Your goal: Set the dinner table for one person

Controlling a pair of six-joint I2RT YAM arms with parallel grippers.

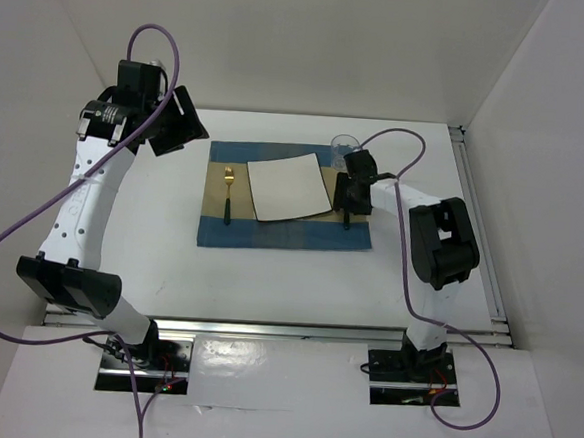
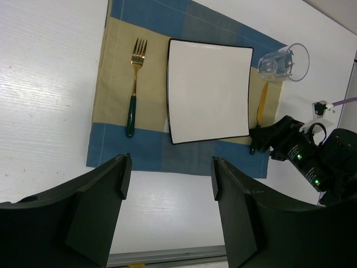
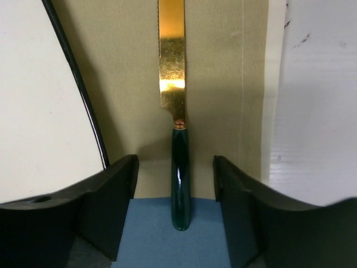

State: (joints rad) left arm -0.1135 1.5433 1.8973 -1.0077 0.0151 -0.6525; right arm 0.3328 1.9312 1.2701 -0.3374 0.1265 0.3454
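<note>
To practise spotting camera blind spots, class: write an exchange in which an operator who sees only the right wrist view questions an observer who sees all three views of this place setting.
Operator: My right hand straddles a knife. Is a fork laid?
Observer: Yes. A fork lies on the placemat, left of the plate in the top view.
Operator: Any glass?
Observer: A clear glass stands upright by the placemat's far edge, just beyond the knife's tip.
</note>
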